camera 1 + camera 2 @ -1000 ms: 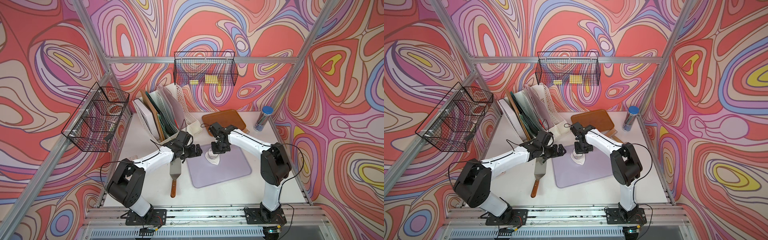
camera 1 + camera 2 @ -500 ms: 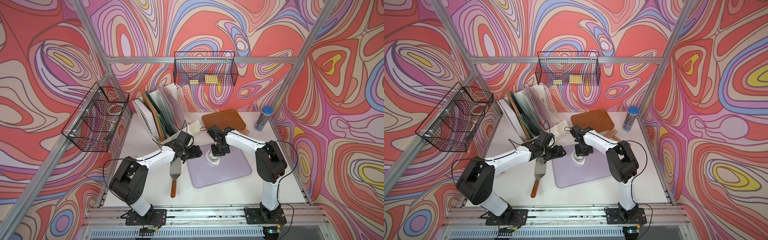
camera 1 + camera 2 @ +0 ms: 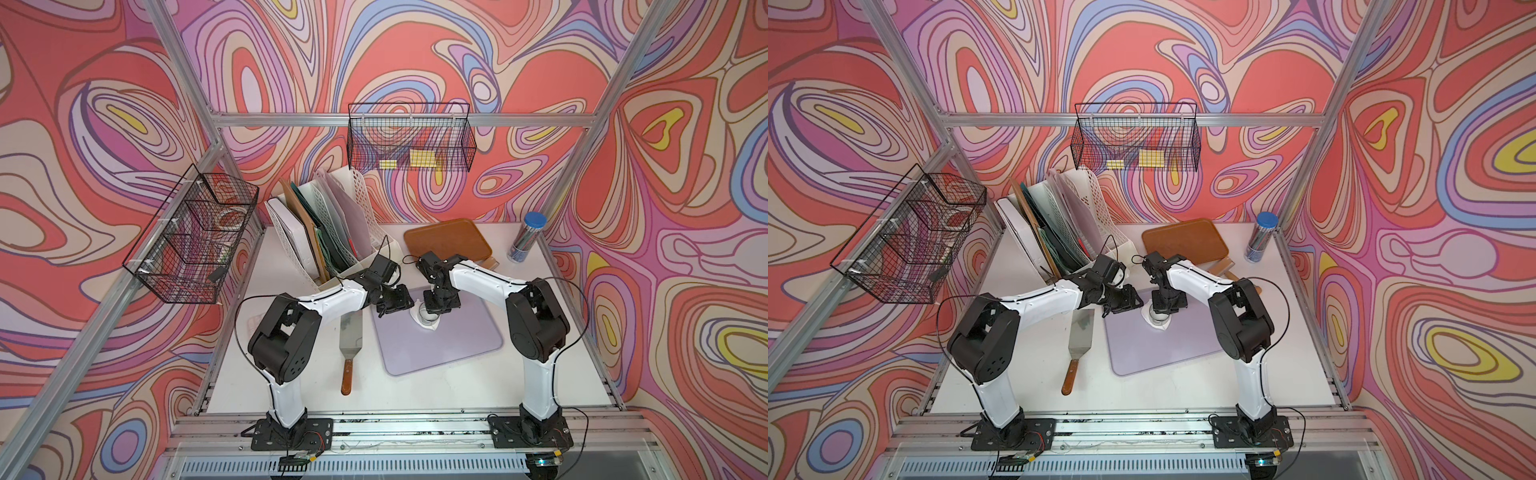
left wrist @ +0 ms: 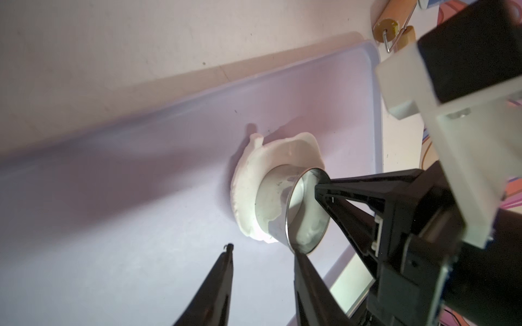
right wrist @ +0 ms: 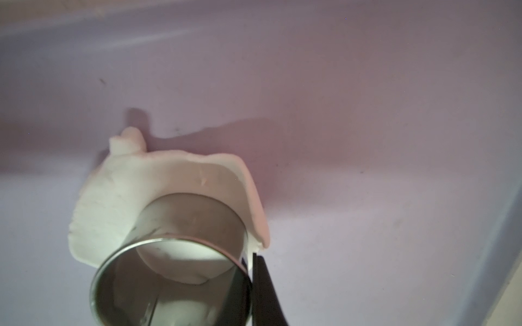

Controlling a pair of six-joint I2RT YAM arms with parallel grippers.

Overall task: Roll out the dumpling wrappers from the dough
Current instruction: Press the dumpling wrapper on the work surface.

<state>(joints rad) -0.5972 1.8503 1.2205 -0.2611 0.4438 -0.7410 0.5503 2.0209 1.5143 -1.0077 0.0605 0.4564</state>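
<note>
table [image 3: 415, 395]: white; both arm bases are bolted along its near edge.
rack [image 3: 332, 224]: white, stood at the far left corner; flat boards and sheets are filed upright in it.
mat [image 3: 449, 349]: lilac, laid flat at the middle, between the two arms.
baskets [image 3: 195, 241]: two of black wire, hung on the frame above the table, one at the left and one at the back.
tray [image 3: 449, 239]: brown, laid beyond the mat's far edge.
spatula [image 3: 350, 332]: laid just left of the mat, wooden handle toward the bases.
tube [image 3: 524, 239]: blue-capped, stood at the far right corner.
pin [image 4: 395, 25]: wooden roller, seen past the mat's corner in the left wrist view.
left gripper [image 4: 262, 250]: held low over the mat and pointed at the ring; its fingers are parted with nothing between them, and one tip is placed just beside the ring's rim.
right gripper [image 3: 432, 309]: pointed down; its fingers are pinched tight on the ring's wall, with one finger seen outside the wall.
scrap [image 5: 121, 203]: ragged white dough, spread on the mat around the ring's foot, one edge curled up.
ring [image 5: 192, 223]: metal cutter, stood upright and pressed into the dough.
wrapper [image 5: 175, 264]: round white disc, enclosed by the ring at its bottom; only part is shown.
</note>
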